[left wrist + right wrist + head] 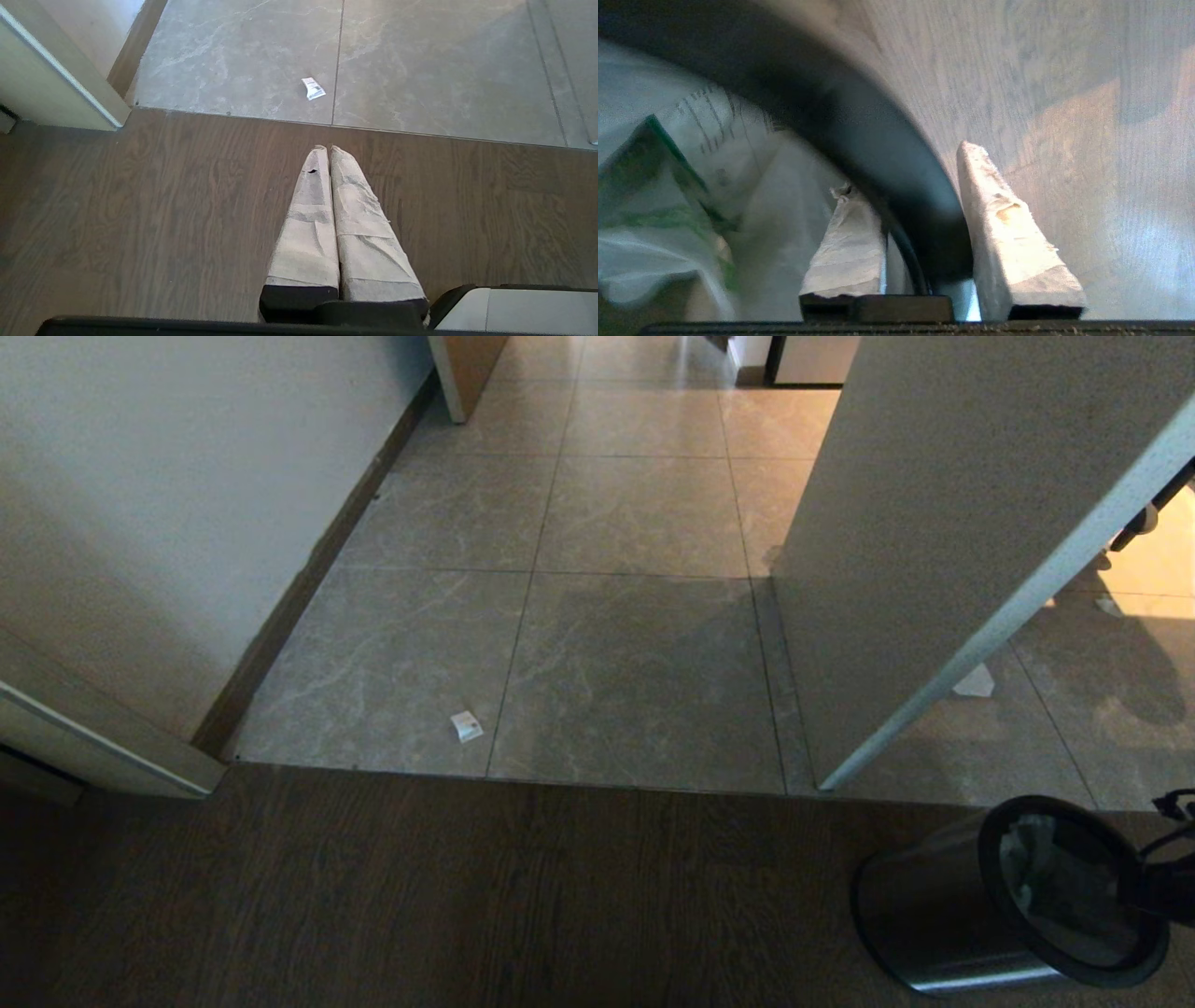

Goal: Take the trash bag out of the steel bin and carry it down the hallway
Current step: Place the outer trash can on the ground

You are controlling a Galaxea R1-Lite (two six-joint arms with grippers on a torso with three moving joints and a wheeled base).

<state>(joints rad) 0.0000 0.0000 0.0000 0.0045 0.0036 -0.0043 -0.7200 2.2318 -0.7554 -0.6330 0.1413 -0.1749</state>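
The steel bin [943,933] stands on dark wood floor at the lower right of the head view, its black rim [1074,896] facing up. A pale, see-through trash bag [1055,887] lines it, with crumpled green-printed paper [654,186] inside. My right gripper [903,168] straddles the rim [859,135]: one taped finger [845,252] is inside against the bag [780,200], the other [1008,233] outside, both pressed to the ring. Only a dark part of that gripper [1172,887] shows in the head view. My left gripper [325,148] hangs shut and empty over the wood floor. The hallway is in view ahead.
Beyond the wood floor [467,896] lies grey marbled tile [635,663], with a paper scrap [466,726] near the threshold and another [976,683] further right. A white door [934,569] stands open just behind the bin. A white wall with brown skirting [308,569] runs along the left.
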